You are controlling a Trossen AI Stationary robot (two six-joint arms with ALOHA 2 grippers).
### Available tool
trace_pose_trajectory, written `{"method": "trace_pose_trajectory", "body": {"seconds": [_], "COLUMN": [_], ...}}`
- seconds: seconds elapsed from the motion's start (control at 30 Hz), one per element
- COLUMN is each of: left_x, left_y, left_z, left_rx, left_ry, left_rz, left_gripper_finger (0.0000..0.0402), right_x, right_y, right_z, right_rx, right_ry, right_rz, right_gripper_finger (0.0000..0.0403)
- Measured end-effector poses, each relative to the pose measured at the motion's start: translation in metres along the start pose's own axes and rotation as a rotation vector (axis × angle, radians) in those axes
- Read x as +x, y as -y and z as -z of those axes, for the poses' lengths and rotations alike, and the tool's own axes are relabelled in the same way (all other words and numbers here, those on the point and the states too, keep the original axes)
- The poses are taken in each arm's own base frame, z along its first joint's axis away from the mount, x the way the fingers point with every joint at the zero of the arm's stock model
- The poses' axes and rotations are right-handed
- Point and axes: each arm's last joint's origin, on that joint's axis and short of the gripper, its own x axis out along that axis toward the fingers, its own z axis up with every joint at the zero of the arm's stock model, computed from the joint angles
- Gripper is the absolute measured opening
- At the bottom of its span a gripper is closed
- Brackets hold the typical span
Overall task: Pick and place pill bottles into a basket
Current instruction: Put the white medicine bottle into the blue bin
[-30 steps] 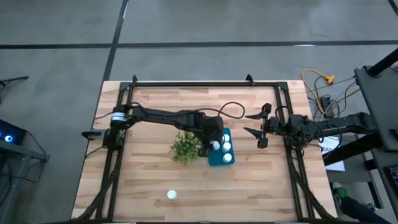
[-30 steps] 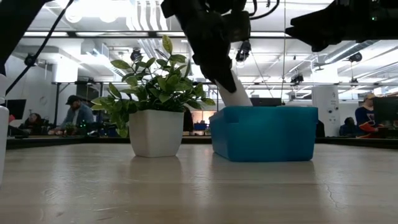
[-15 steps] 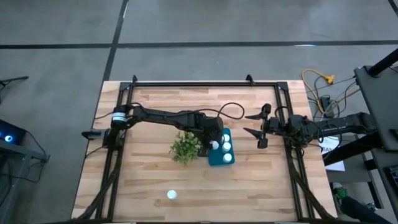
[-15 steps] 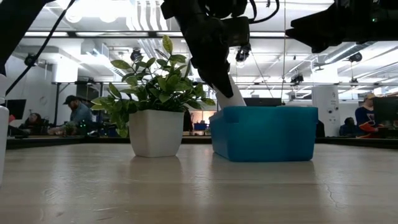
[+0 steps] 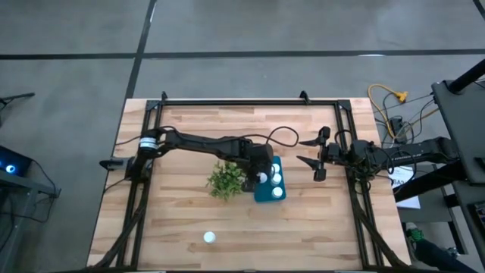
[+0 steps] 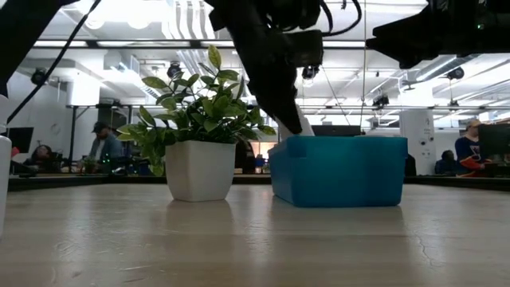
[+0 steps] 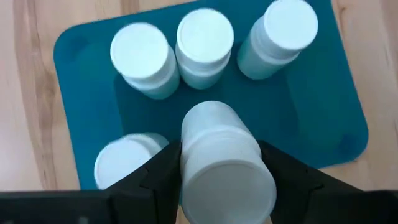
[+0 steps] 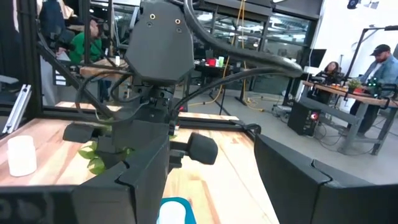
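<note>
Down at the near left of the tabletop (image 5: 174, 220), one pill bottle (image 5: 209, 237) stands alone, well apart from everything else. Moving right, the potted plant (image 5: 225, 179) sits near the middle, just beside the basket (image 5: 261, 196). The left arm reaches across from the left edge, and its left tool (image 5: 261, 168) hangs over the basket's plant-side end. In the left wrist view its fingers (image 7: 152, 177) are closed against a held bottle (image 7: 225, 162), one on each side, with the bottle's cap end toward the camera. Below it, inside the teal basket (image 7: 323, 106), four more bottles stand upright: three in a row along the far side (image 7: 204, 46) and one close under the left finger (image 7: 124, 168). From table height the tool (image 6: 293, 126) dips down just behind the basket's rim (image 6: 343, 171), the white bottle barely showing there.

Further right, the right tool (image 5: 309, 155) hovers near the basket, apart from it, its two fingers spread wide and holding nothing. People sit at desks in the room beyond the tabletop.
</note>
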Motion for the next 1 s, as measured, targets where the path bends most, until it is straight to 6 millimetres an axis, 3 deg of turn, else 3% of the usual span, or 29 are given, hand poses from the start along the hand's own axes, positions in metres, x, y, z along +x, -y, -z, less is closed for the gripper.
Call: {"method": "trace_pose_trajectory", "body": {"seconds": [0.47,0.73,1.0], "left_x": [0.014,0.033,0.036], "left_y": [-0.001,-0.002,-0.001], "left_z": [0.001,0.005,0.005], "left_rx": [-0.001,-0.004,-0.004], "left_ry": [-0.019,-0.062,-0.070], "left_rz": [0.002,0.007,0.008], "left_gripper_finger": [0.0161,0.0161,0.0161], "right_x": [0.000,0.000,0.000], "right_y": [-0.001,-0.001,-0.001], "right_z": [0.004,0.004,0.004], "right_rx": [0.012,0.013,0.015], "right_ry": [-0.030,-0.029,-0.028], "right_rz": [-0.002,-0.002,-0.002], "right_gripper_finger": [0.0226,0.0226,0.0226]}}
